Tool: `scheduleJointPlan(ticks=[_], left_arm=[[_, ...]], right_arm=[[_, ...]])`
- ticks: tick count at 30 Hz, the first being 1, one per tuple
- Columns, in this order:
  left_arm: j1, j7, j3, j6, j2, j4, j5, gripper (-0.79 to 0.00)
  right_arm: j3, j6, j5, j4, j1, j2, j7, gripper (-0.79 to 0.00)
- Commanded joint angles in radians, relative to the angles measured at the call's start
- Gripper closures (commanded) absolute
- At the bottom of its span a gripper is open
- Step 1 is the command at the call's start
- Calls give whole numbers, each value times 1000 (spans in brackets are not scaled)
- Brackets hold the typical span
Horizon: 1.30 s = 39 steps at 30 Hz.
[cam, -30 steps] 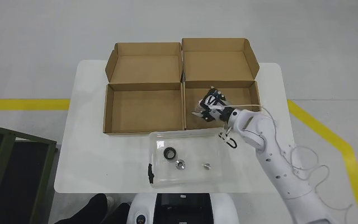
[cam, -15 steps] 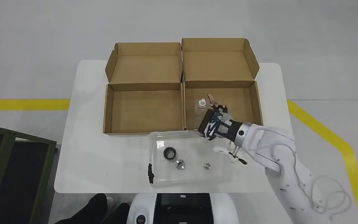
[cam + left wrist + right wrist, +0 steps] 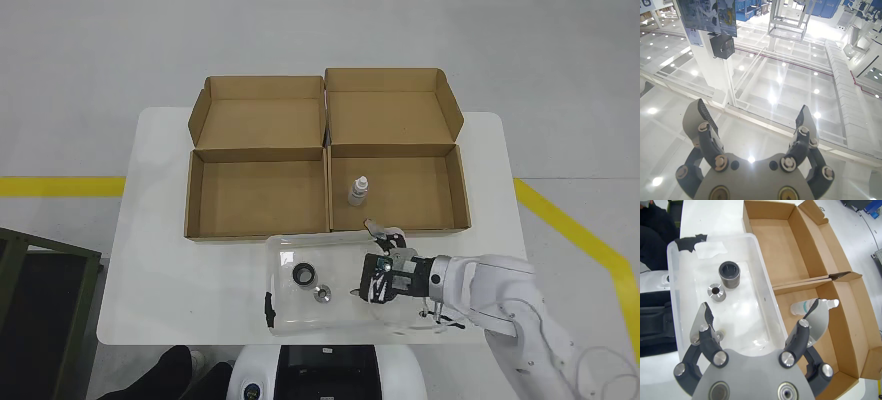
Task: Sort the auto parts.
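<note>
A white table (image 3: 150,260) with rounded corners stands on a pale grey floor (image 3: 90,60) marked by a yellow stripe (image 3: 60,186). Overhead, a white gridded ceiling (image 3: 800,79) carries many round lights (image 3: 816,91). A white column (image 3: 713,75) bears a dark screen (image 3: 706,17).

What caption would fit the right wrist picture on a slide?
Open right claw above a clear bin holding a dark cylinder and a metal part; a white bottle stands in the cardboard box.

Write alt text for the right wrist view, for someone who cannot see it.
The right gripper, open and empty, hangs over a clear plastic bin holding a black cylindrical sleeve, a small metal bushing and a tiny metal part near one finger. Beside the bin, one open cardboard box holds a small white bottle; a second box adjoins it.
</note>
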Motion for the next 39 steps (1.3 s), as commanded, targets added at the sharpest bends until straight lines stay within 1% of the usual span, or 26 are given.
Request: scheduleJointPlan(ticks=[1,6,16,18,20,24,28,32,39], left_arm=[[0,0,0,0,0,0,0,-785],[0,0,0,0,0,0,0,-785],[0,0,0,0,0,0,0,-785],[0,0,0,0,0,0,0,-785],[0,0,0,0,0,0,0,-785],[0,0,0,0,0,0,0,-785],[0,0,0,0,0,0,0,-785],[0,0,0,0,0,0,0,-785],[0,0,0,0,0,0,0,-785]], right_arm=[[8,-22,-9,-3,-9,6,18,-785],[6,-55,-38,-5,-20,16,48,-785],[-37,-55,-59,-20,-17,46,95,-779],[-50,-55,-57,-16,-13,55,109,-745],[-65,-55,-49,-12,-6,64,121,-671],[-106,-55,-36,-3,16,88,156,-625],[-139,-55,-5,7,46,111,177,-656],[-171,-55,21,15,76,135,199,-646],[-223,-55,34,55,129,173,199,-634]])
